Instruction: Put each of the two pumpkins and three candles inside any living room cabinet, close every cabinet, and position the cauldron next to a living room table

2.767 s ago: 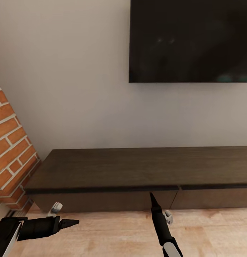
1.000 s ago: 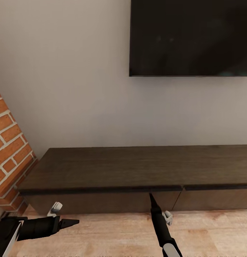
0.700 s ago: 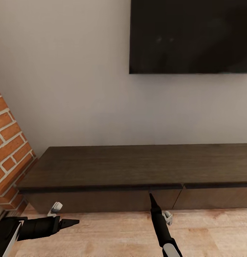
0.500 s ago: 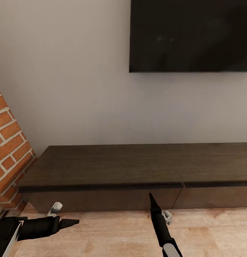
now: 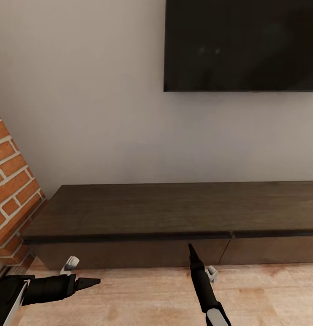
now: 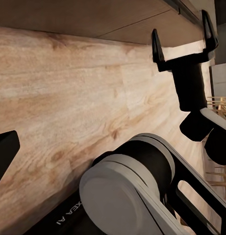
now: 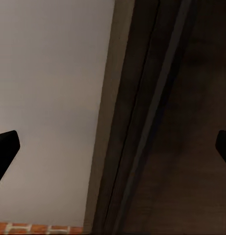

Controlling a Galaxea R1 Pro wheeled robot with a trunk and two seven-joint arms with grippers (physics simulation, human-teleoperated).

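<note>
Nearest, the left tool [image 5: 86, 282] hovers over the plank floor [image 5: 142, 299], its grip state hidden. The right tool [image 6: 182, 43] points at the cabinet [image 5: 174, 213], fingers spread wide and empty. The cabinet stands shut against the wall under a television [image 5: 242, 45], a brick column [image 5: 11, 190] at its left end.

Head view: is tilted slightly, so the television [image 5: 241, 45] and brick pillar [image 5: 13, 199] are shown shifted.
Cabinet [image 5: 174, 213]: is framed across the lower half.

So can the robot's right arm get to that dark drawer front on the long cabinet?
Probably yes. The right gripper is open and points at the cabinet, its tip right by the left drawer front, with nothing between them. The front has no handle, so pulling may be tricky.
</note>
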